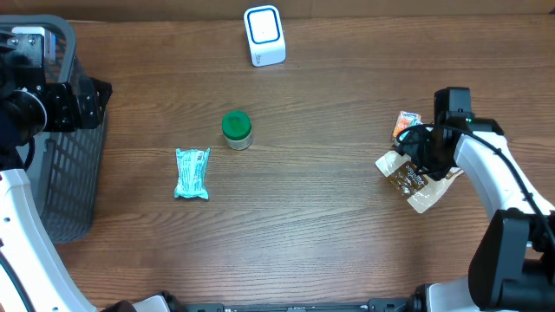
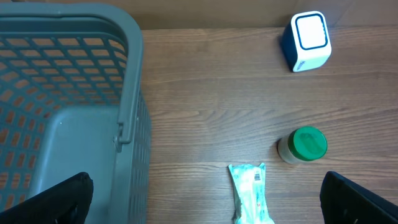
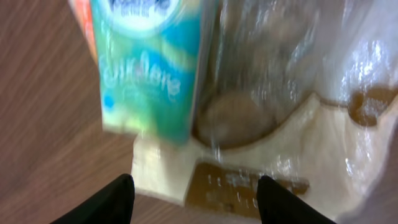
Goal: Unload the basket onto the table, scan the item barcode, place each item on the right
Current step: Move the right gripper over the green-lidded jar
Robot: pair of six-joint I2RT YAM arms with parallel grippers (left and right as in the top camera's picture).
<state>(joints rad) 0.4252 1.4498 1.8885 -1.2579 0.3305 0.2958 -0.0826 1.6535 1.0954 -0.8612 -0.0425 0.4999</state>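
Snack bag (image 1: pixel 416 185), clear plastic with a brown label strip, lies flat on the table (image 1: pixel 321 234) at the far right, well apart from the scanner (image 1: pixel 264 35) at the back edge. The right gripper (image 3: pixel 202 199) hangs directly over it with its fingers (image 3: pixel 121 200) spread to either side of the label end. Nothing is pinched between them, so the bag seems to rest on the wood by its own weight. A teal-and-orange packet (image 3: pixel 149 68) lies just beside the bag and overlaps its edge in the right wrist view. The bag probably has already been handled and is now being left here. Its slack, glossy film glares.

Toward the middle stand a green-lidded jar (image 1: pixel 236 130) and a teal wrapper (image 1: pixel 192 173), both untouched. At the left, the left gripper (image 2: pixel 208 199) hovers beside the grey basket (image 2: pixel 134 93), spread wide and empty, apparently waiting.
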